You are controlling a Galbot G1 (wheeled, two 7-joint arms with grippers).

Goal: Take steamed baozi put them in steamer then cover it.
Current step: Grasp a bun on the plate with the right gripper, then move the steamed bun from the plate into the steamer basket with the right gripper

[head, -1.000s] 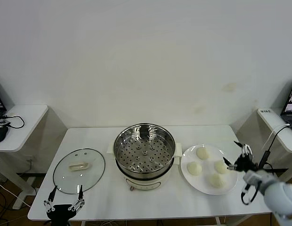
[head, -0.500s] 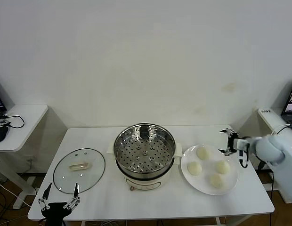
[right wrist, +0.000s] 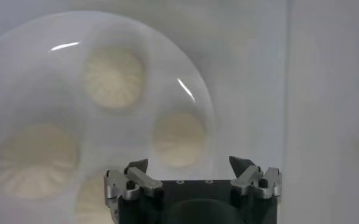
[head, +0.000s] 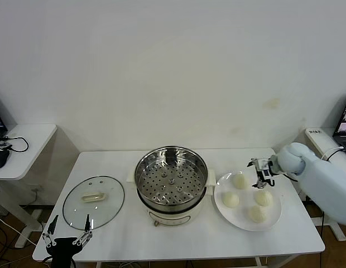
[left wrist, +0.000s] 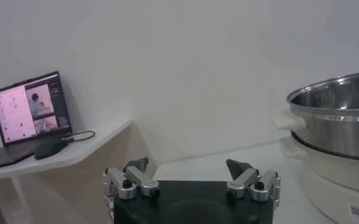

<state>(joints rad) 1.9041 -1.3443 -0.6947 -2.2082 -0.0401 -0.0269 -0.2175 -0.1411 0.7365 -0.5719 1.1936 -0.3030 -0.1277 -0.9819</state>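
Right claw (head: 261,172) wide, empty, above white plate (head: 275,219) right of centre, four cream-white round buns (head: 263,197) on it. Shiny steel steamer basket (head: 171,177) centre, empty. Clear glass lid (head: 94,202) lower left on white table (head: 206,239). Left claw (head: 66,234) wide, idle, bottom left edge.

A: What moved?
B: The right gripper (head: 261,174), jaws spread, swung in from the 3 o'clock table edge to above the plate (head: 275,216).
A: And the left gripper (head: 66,234)?
B: It shifted slightly toward 9 o'clock.
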